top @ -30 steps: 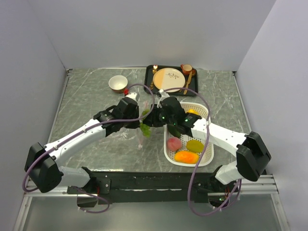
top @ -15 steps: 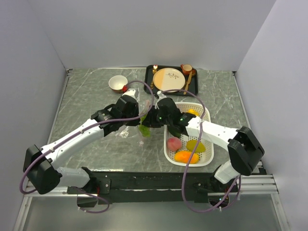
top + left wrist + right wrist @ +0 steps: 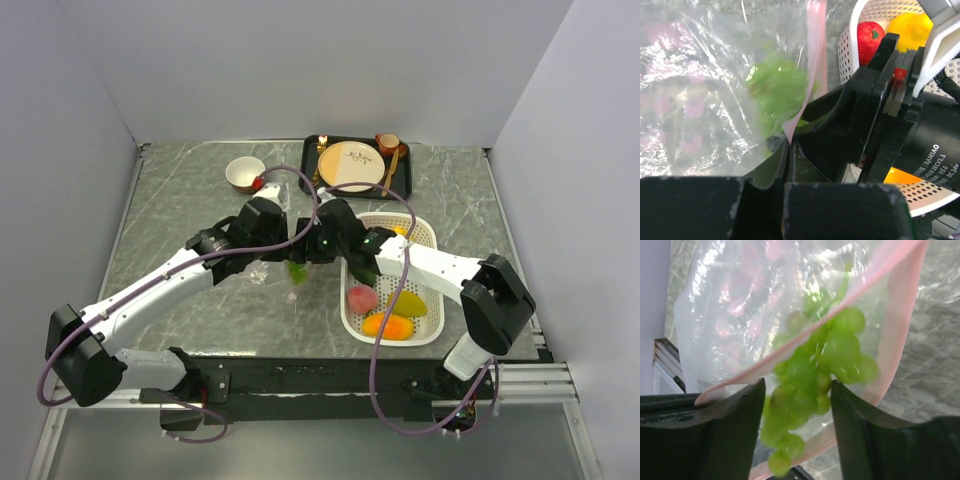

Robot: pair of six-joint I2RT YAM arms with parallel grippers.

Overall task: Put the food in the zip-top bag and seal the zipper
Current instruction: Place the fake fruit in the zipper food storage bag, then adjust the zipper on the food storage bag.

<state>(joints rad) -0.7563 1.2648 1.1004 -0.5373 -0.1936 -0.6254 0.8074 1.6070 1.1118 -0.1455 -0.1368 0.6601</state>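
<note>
My left gripper [image 3: 788,145] is shut on the pale pink zipper [image 3: 816,45] of the clear zip-top bag [image 3: 700,100] and holds its mouth up. The green grapes [image 3: 815,370] hang blurred in the mouth of the bag [image 3: 740,305], between the parted fingers of my right gripper [image 3: 797,390], with a gap on the left side. From above, both grippers meet at the grapes [image 3: 298,270] left of the white basket [image 3: 432,300]. Other food lies in the basket: a pink peach [image 3: 362,298], a yellow-green piece [image 3: 408,304], an orange piece [image 3: 387,325] and a red strawberry [image 3: 869,39].
A black tray [image 3: 318,150] with a plate [image 3: 350,165] and a cup [image 3: 388,143] stands at the back. A small bowl [image 3: 245,173] sits at the back left. The right arm's black wrist [image 3: 880,110] fills the space beside the bag.
My right gripper's jaws have spread apart and the grapes have come loose between them at the bag's mouth. My left gripper has risen slightly and my right gripper has lowered. My left gripper stays shut on the zipper.
</note>
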